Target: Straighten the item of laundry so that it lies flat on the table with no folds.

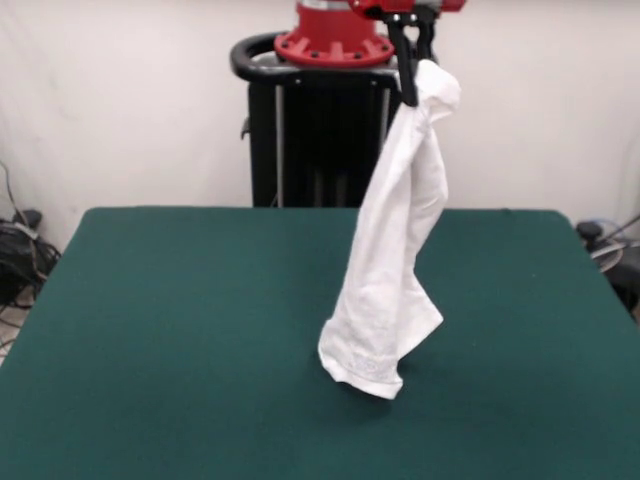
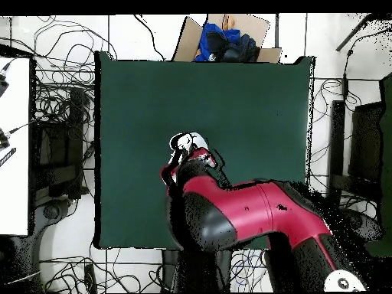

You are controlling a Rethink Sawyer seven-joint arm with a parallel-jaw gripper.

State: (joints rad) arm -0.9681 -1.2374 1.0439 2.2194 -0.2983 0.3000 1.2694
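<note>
The gripper (image 1: 412, 75) pinches the white T-shirt (image 1: 392, 250) high above the table (image 1: 180, 320), hem touching; next, lower and spread it.

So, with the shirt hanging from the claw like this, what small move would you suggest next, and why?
Probably sweep the claw slowly sideways while lowering it. It is shut on the top of the T-shirt, which hangs as a narrow twisted column with only its bottom hem touching the table. Dragging could let the cloth lay out flat rather than pile up.
</note>
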